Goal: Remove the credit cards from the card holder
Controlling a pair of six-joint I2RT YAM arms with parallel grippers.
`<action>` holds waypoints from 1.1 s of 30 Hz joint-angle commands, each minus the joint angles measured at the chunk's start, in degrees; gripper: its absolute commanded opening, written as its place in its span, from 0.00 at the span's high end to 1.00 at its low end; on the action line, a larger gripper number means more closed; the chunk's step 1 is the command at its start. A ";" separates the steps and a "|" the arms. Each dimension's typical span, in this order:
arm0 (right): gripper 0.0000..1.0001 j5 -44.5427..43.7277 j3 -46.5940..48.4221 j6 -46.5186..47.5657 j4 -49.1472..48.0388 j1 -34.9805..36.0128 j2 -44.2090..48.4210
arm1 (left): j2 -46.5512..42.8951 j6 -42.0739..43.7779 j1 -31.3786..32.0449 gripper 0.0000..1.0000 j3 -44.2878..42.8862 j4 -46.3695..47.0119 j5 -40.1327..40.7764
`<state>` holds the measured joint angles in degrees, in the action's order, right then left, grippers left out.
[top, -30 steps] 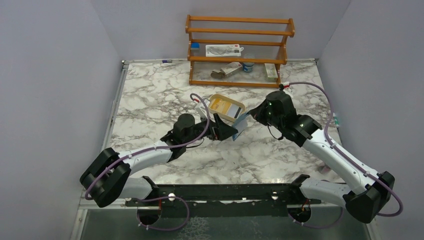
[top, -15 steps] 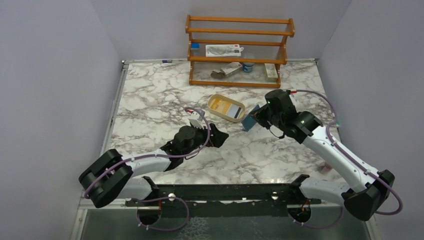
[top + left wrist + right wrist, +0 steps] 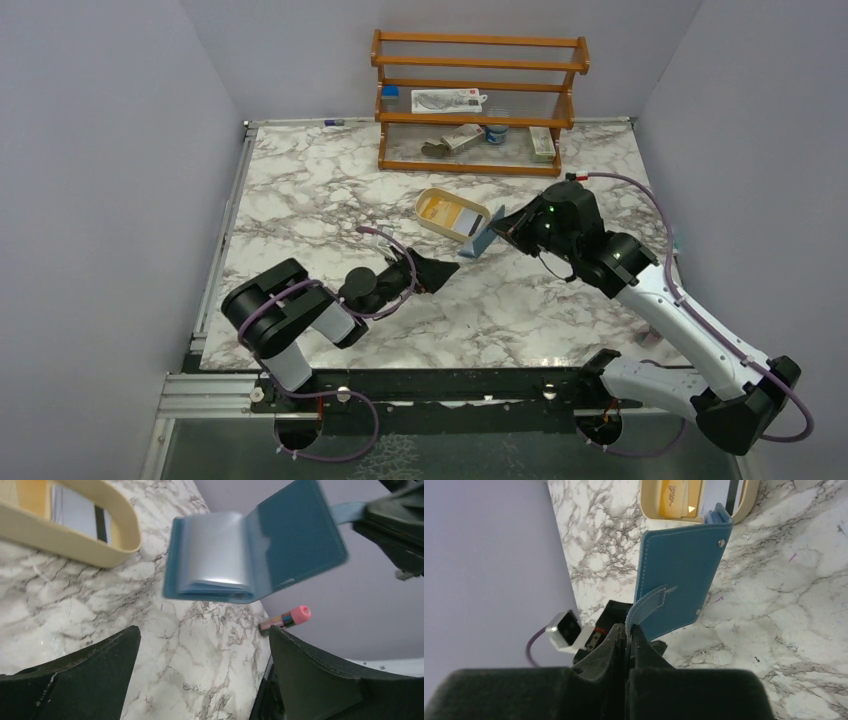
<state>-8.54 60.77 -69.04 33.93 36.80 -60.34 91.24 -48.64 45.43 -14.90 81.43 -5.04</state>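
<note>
1. One card holder point(image 3: 255, 555) is hanging open above the marble table point(image 3: 320, 200), beside one oval tray point(image 3: 452, 214).
2. The right gripper point(image 3: 629, 630) is pinching its snap tab point(image 3: 646, 607).
3. The left gripper point(image 3: 440, 271) is gaping wide, holding nothing.
4. One striped card point(image 3: 82, 517) is lying in the tray.

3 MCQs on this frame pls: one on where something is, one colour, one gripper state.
1. Where is the card with the dark stripe?
A. in the tan tray
B. on the wooden rack
C. in the left gripper

2. What colour is the card holder's outside?
A. red
B. teal-blue
C. black

3. How does the right gripper stand?
A. wide open over the tray
B. shut on nothing
C. shut on the card holder's snap tab

Key: 1 A, the card lies inside the tan tray. 2 B, the card holder shows teal-blue. 3 C, the right gripper pinches the snap tab; the left gripper hangs open and empty.
</note>
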 commanded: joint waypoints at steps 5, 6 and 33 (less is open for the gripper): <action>0.99 6.28 -3.85 11.38 -9.30 0.17 4.91 | 11.00 -17.48 -0.69 0.01 -0.77 21.37 -3.00; 0.99 7.12 -4.35 12.54 -10.13 0.15 5.29 | 10.64 -17.54 -0.69 0.01 -1.02 21.32 -2.75; 0.99 16.51 -6.28 17.36 -21.41 0.15 7.42 | 16.38 -45.36 2.09 0.01 -13.35 21.43 6.64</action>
<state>5.87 54.72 -52.42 16.60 36.80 -54.17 107.48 -87.90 46.28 -27.40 87.15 -2.72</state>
